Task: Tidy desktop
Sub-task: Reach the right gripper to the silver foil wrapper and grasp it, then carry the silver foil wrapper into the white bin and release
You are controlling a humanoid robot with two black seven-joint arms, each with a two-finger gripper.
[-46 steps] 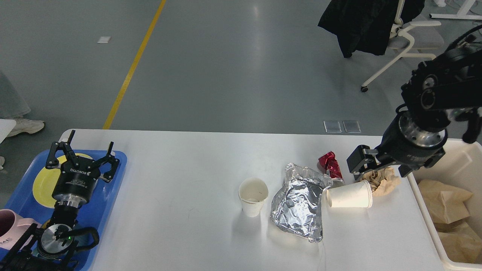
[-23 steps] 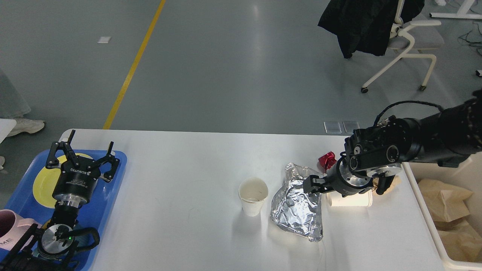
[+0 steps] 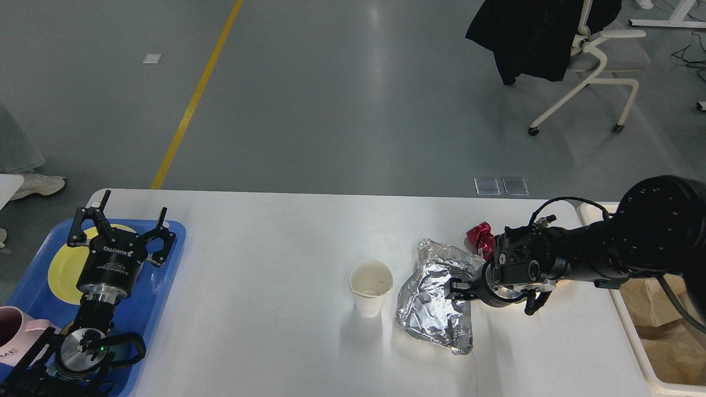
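Desktop (image 3: pixel 265 242) fills lower frame, littered. Right gripper (image 3: pixel 455 289) low at crumpled foil (image 3: pixel 438 300), 4 o'clock of centre; fingers too dark to tell apart or together. Left gripper (image 3: pixel 118 226) spread wide over blue tray (image 3: pixel 165 275), 8 o'clock. Risk: foil slides, tipping upright paper cup (image 3: pixel 370 286) beside it.

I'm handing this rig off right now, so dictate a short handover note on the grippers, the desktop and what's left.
Left gripper: open, idle above the blue plastic tray.
Right gripper: low at the crumpled silver foil sheet; whether it is open or shut cannot be told.
On the large white desktop: foil, upright white paper cup, red crinkled wrapper.
Done: brown paper sits in the cream-white plastic bin.
Left: clear foil, cup, wrapper.
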